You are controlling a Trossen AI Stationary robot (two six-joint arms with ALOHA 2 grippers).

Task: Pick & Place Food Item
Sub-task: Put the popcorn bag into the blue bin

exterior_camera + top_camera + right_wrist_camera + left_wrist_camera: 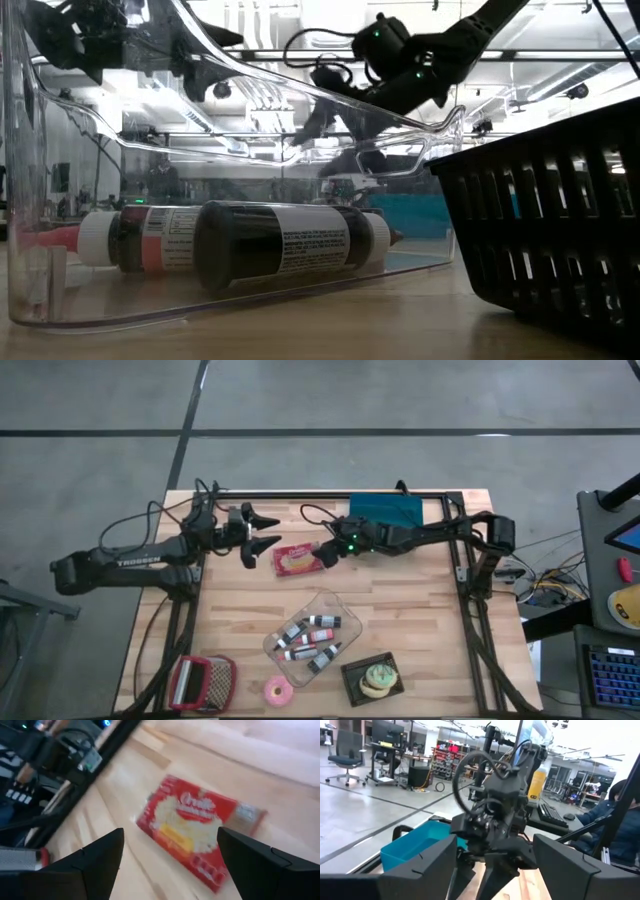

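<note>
The red packet is lying flat on the desk, near its far edge, between the two arms. The right pincer is hanging just beside and over the packet's right end with its fingers spread wide, grasping nothing. The left pincer is hovering near the packet's left side, also released and empty. A clear bin of bottles is sitting nearer the desk's middle.

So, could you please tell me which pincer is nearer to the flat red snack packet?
The right pincer, open beside the flat red snack packet and aimed at it. The left pincer, also open, hangs farther off on the packet's other side.
</note>
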